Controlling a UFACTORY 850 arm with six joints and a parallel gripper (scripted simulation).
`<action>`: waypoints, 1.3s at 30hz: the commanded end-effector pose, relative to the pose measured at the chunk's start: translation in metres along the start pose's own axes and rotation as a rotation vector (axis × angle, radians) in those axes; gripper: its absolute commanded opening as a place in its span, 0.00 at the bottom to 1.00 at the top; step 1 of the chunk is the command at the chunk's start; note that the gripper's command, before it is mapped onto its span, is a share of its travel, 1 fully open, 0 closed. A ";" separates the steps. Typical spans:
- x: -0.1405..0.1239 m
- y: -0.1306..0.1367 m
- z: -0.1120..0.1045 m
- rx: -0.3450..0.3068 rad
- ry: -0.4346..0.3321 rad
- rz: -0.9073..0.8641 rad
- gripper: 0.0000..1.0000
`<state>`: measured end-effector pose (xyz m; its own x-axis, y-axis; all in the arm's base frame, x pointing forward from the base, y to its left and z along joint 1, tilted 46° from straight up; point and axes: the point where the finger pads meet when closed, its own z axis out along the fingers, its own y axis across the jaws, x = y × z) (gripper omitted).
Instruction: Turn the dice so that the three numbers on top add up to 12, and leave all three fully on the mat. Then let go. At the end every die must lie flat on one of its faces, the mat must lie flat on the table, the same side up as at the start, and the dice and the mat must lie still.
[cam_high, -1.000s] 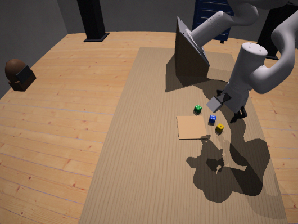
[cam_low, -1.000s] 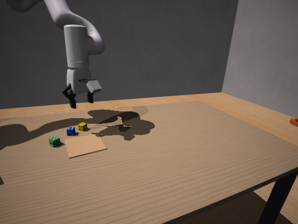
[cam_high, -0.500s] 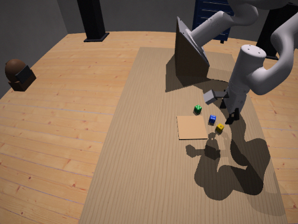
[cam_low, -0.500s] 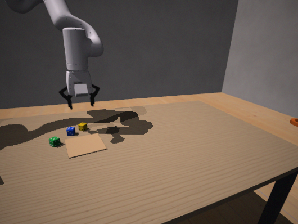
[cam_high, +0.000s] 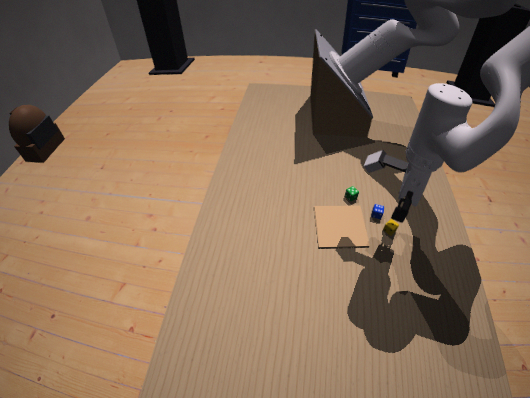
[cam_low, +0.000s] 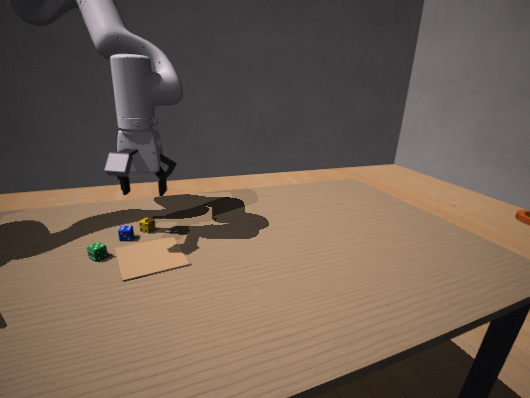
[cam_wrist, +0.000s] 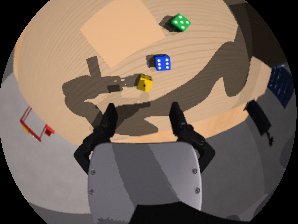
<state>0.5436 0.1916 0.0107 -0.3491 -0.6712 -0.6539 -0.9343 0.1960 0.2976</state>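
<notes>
Three dice sit on the counter (cam_low: 350, 280), all of them off the mat (cam_high: 341, 226): the green die (cam_high: 352, 193) near its far corner, the blue die (cam_high: 378, 211) just beside its edge, the yellow die (cam_high: 390, 228) a little further out. My claw (cam_low: 142, 189) hangs above the yellow one, fingers spread wide and gripping nothing.

I judge this the very start of the job: no die is on the mat yet, so I am lining up for a first pick. Next I need to come straight down over the yellow die, straddle it squarely and close, then decide which face to turn up before setting it on the mat.

From the side camera I can see how high the claw is, well clear of the dice; the overhead camera hides that and makes the fingers seem to touch the yellow die. The wrist camera shows the dice ahead of my fingertips, and the pips on the green and blue ones are clear enough to count.
</notes>
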 end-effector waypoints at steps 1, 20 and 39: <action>-0.001 0.001 0.002 -0.008 0.009 0.173 1.00; -0.002 0.002 0.006 -0.007 0.010 0.372 0.47; -0.002 0.002 0.006 -0.007 0.010 0.372 0.47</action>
<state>0.5406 0.1980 0.0075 -0.6639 -0.5629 -0.4923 -0.7430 0.4221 0.5194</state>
